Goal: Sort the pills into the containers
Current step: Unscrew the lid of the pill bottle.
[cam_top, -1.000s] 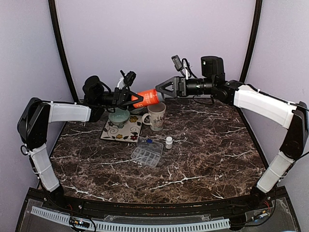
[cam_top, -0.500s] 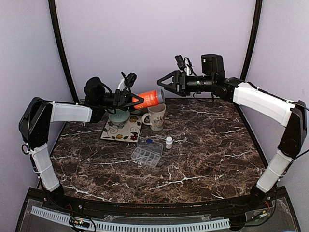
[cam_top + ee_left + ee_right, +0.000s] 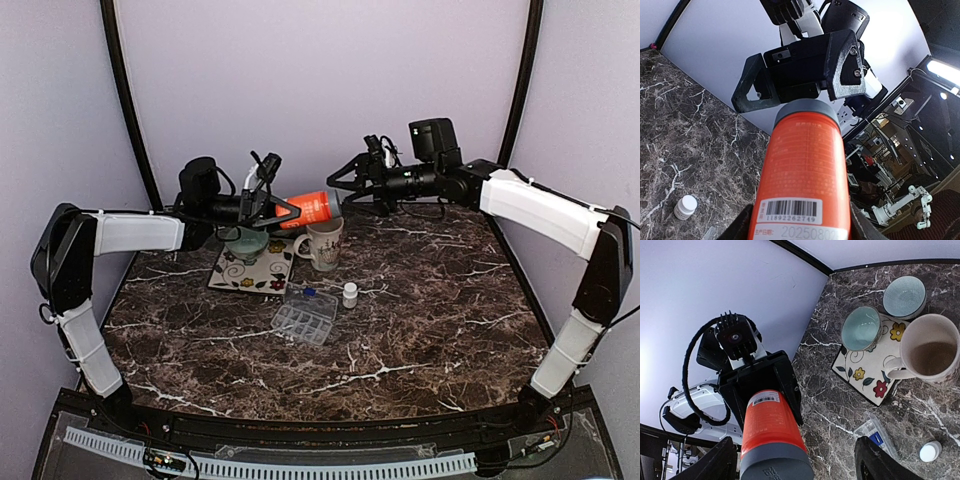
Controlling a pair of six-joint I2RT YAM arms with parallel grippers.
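Left gripper point(image 3: 290, 208) clamps orange bottle point(image 3: 312, 207) level above the mug point(image 3: 322, 243), grey cap point(image 3: 807, 111) presented to right gripper point(image 3: 340, 185) (jaws wide, just clear of it), presumably for uncapping.

We were in a robotics lab, at a purpose-built test cell. A left arm point(image 3: 130, 232) and a right arm point(image 3: 540, 215) were mounted at the near edge of a marble-patterned counter point(image 3: 430, 300), beside a slotted cable duct point(image 3: 300, 465). Plain lavender panels point(image 3: 320, 80) framed by black poles point(image 3: 125, 100) screened it. Past them, the left wrist view showed another small robot arm point(image 3: 897, 206), a strip light point(image 3: 946, 71) and cluttered equipment.
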